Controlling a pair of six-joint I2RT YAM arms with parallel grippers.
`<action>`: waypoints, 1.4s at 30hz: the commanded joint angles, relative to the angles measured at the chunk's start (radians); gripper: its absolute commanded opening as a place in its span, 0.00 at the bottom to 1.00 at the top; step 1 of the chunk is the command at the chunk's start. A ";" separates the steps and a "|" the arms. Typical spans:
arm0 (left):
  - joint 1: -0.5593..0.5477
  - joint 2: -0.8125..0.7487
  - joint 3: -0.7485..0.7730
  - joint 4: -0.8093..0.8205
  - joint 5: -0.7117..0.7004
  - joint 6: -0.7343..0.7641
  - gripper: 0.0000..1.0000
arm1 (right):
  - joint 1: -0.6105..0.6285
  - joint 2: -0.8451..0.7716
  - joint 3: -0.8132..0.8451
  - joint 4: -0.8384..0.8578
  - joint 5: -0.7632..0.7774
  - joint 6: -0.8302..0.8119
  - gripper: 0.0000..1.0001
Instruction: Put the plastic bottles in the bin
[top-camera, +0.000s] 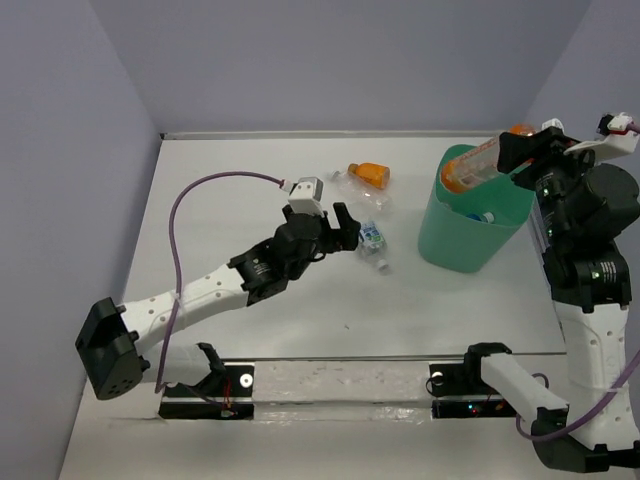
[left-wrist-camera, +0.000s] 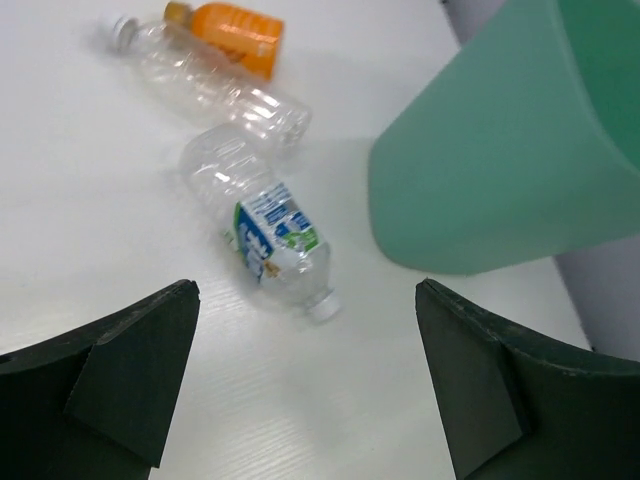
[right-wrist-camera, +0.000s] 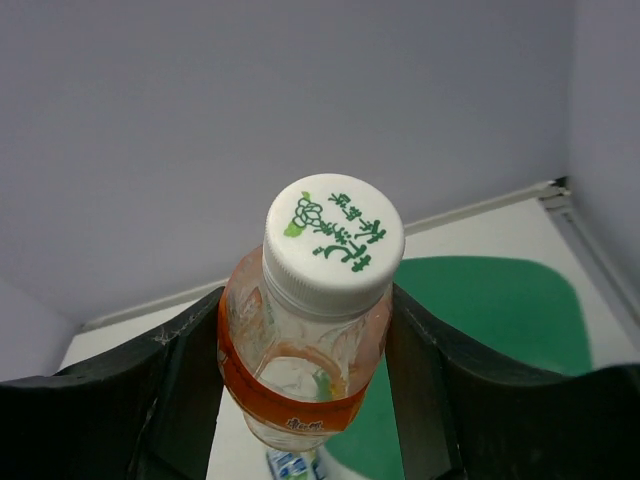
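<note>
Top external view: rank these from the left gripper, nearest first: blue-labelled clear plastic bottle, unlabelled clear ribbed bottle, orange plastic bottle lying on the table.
1. The blue-labelled clear plastic bottle, on the table just off the open fingers of the left gripper.
2. The unlabelled clear ribbed bottle, farther back on the table.
3. The orange plastic bottle, just behind the clear one, toward the back wall.

Bright, even light, soft shadows, mild blur.

The bin (top-camera: 462, 245) is standing at the right of the table (top-camera: 300, 330). The held bottle (top-camera: 472, 166) is hanging over its rim, between the right gripper's (right-wrist-camera: 305, 320) fingers. Left of the bin, the labelled bottle (top-camera: 372, 238) is lying at mid-frame. Above it, the ribbed bottle (top-camera: 352, 190) and the squat bottle (top-camera: 368, 174) are lying side by side, touching.
</note>
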 joint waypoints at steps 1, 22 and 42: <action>0.024 0.103 0.022 -0.083 -0.073 -0.103 0.99 | 0.003 0.041 0.048 -0.052 0.363 -0.151 0.14; 0.088 0.592 0.234 0.078 0.018 -0.157 0.99 | -0.006 0.185 0.004 -0.061 0.209 -0.177 0.93; 0.104 0.876 0.512 -0.099 -0.096 -0.108 0.91 | 0.221 0.226 0.025 -0.138 -0.201 -0.202 0.96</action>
